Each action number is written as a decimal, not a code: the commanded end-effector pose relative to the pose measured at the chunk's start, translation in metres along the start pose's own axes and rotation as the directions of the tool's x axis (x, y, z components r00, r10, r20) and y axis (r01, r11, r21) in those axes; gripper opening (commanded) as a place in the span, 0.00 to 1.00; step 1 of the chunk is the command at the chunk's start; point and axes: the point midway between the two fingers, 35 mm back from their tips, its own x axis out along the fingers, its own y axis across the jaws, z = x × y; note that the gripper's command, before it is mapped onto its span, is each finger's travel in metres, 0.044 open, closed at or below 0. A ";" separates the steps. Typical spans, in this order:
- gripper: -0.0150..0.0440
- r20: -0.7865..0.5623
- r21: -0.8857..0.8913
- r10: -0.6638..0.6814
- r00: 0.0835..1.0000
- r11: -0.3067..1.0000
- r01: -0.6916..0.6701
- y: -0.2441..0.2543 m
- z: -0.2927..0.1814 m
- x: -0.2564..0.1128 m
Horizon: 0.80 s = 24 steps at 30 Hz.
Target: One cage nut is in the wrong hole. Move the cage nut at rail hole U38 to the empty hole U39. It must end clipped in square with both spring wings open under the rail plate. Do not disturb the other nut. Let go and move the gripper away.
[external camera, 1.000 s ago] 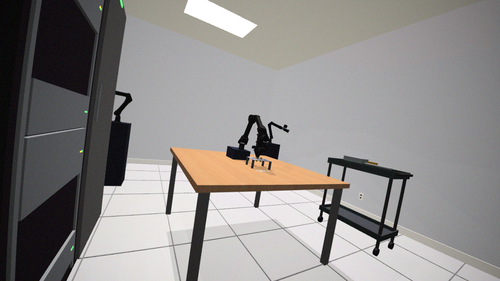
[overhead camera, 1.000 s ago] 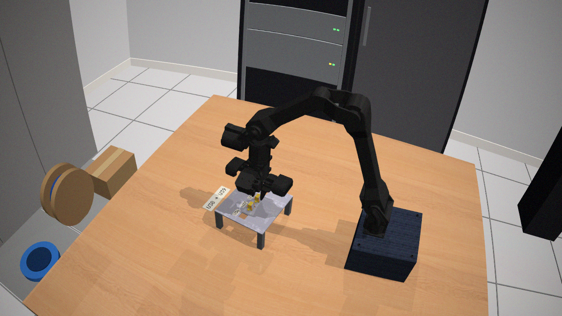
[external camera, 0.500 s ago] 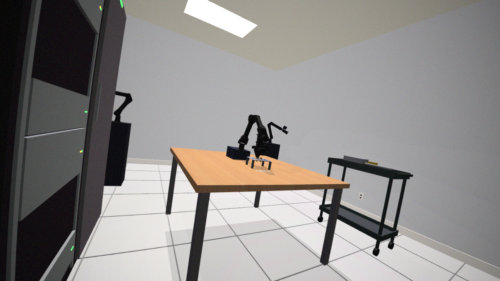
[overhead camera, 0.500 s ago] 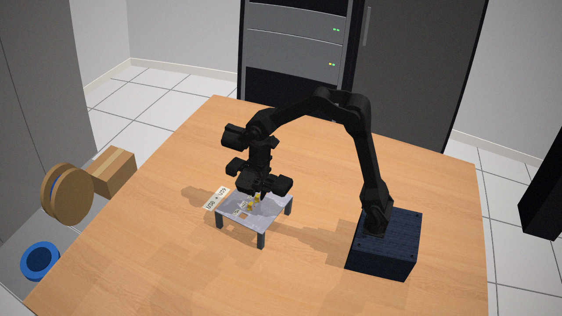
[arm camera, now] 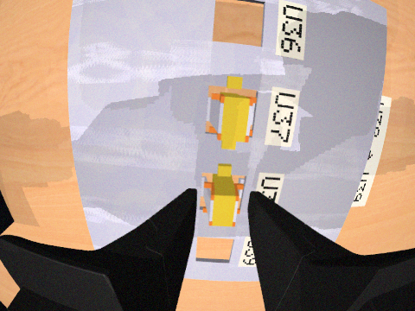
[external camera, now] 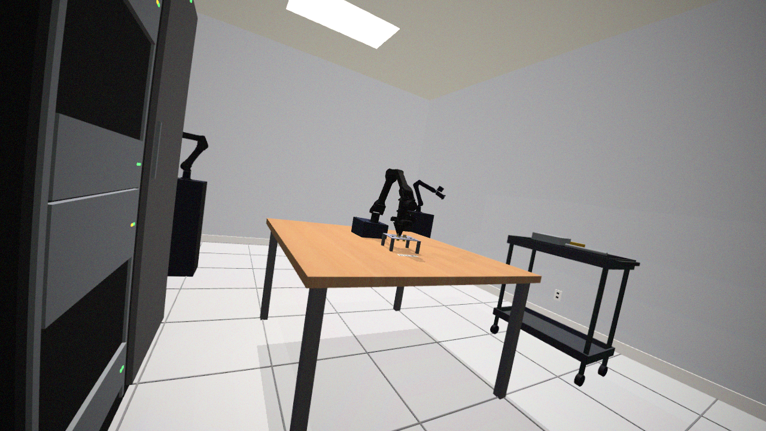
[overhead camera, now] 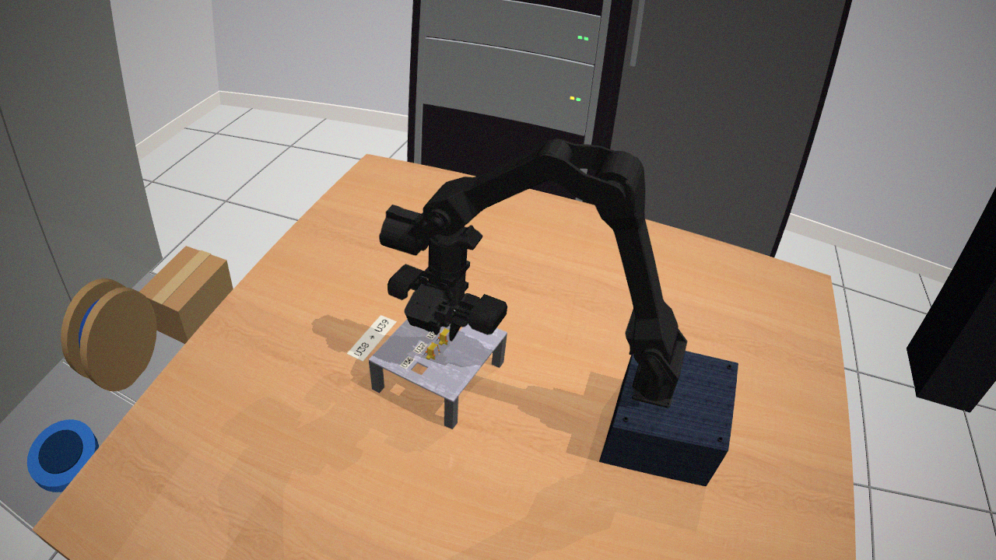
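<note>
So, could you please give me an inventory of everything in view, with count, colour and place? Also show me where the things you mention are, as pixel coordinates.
Cage nuts [overhead camera: 443, 337] [arm camera: 225, 207]: two, yellow, at U37 and U38
Rail plate [overhead camera: 473, 362] [arm camera: 130, 126]: one, grey, on the table
Move label [overhead camera: 369, 337] [arm camera: 373, 151]: one, white, beside the plate
Table [overhead camera: 278, 446] [external camera: 374, 262]: one, wood-brown, mid-room
Server rack [overhead camera: 508, 76] [external camera: 96, 166]: one, grey and black, behind the table
Spool [overhead camera: 118, 339]: one, brown, left of the table
Carton [overhead camera: 187, 288]: one, brown, by the spool
Cart [external camera: 567, 252]: one, black, by the wall
Background arms [external camera: 200, 145]: two, black, on pedestals
Robot arm [overhead camera: 637, 257] [external camera: 393, 174]: one, black, on a navy base
Gripper [overhead camera: 449, 333] [external camera: 398, 233] [arm camera: 223, 199]: one, black, fingers astride the U38 nut
</note>
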 end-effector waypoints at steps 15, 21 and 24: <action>0.31 0.000 0.000 0.000 1.000 1.000 0.000 0.000 0.000 0.000; 0.31 0.000 0.000 0.000 1.000 1.000 0.000 0.000 0.000 0.000; 0.31 0.000 0.000 0.000 1.000 1.000 0.000 0.000 0.000 0.000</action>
